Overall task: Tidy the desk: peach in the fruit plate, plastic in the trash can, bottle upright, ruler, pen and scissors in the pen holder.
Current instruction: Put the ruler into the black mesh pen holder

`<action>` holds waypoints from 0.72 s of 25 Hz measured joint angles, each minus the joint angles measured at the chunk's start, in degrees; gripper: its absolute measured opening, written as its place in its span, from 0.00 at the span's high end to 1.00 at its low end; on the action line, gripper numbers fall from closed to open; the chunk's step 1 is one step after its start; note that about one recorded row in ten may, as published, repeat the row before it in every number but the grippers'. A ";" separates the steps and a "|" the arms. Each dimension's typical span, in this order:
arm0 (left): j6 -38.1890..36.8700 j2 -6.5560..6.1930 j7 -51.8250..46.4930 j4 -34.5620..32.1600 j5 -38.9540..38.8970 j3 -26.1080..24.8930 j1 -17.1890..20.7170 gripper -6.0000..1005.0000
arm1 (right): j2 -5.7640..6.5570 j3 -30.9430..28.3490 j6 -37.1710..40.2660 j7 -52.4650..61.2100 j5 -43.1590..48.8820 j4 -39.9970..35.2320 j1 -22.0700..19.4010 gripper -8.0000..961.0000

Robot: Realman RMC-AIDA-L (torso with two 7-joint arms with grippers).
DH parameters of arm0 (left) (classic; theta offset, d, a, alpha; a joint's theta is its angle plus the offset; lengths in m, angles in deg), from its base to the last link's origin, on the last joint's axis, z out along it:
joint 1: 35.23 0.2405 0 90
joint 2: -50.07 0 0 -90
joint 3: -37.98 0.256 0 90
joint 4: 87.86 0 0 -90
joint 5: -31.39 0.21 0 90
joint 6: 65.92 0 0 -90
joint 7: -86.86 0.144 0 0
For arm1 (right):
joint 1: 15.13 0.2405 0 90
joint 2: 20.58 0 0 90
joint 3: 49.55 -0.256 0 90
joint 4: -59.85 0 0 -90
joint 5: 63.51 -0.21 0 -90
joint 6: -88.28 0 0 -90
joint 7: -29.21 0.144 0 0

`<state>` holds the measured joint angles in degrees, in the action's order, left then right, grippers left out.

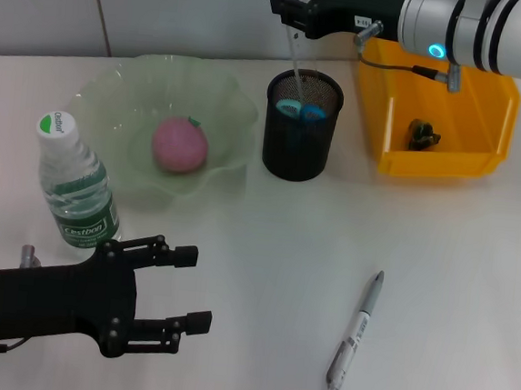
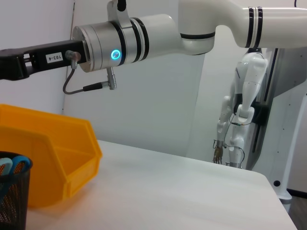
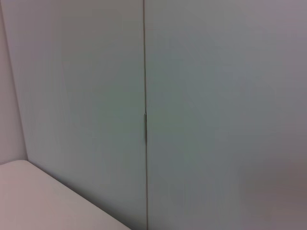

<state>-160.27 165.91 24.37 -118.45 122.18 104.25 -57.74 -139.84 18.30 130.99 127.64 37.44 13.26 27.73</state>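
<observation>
A pink peach (image 1: pixel 180 145) lies in the green glass fruit plate (image 1: pixel 114 100). The water bottle (image 1: pixel 74 183) stands upright left of it. The black mesh pen holder (image 1: pixel 300 139) holds blue-handled scissors (image 1: pixel 302 111). Above it my right gripper (image 1: pixel 293 13) is shut on a clear ruler (image 1: pixel 296 59), whose lower end reaches into the holder. A pen (image 1: pixel 355 336) lies flat on the table at front right. The orange trash can (image 1: pixel 485 133) has a dark piece of plastic (image 1: pixel 423 134) inside. My left gripper (image 1: pixel 199 290) rests open at front left, beside the bottle.
The left wrist view shows the right arm (image 2: pixel 158 33) over the orange trash can (image 2: pixel 53 153) and the pen holder (image 2: pixel 12 196). Another robot (image 2: pixel 242 110) stands beyond the table. The right wrist view shows only a wall (image 3: pixel 192 96) and a corner of the table.
</observation>
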 joint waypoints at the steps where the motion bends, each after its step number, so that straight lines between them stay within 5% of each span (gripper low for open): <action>1: 0.03 0.00 0.00 0.00 0.00 0.00 0.00 0.21 | 0.00 0.00 0.00 0.00 0.10 -0.01 -0.03 0.60; 18: 0.23 -0.06 -0.06 0.00 -0.12 -0.09 -0.17 0.21 | 0.18 0.00 0.80 0.33 0.72 -0.29 -0.21 0.57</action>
<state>-160.04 165.85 24.31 -118.45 122.06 104.16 -57.91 -139.66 18.30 131.80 127.96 38.16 12.97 27.52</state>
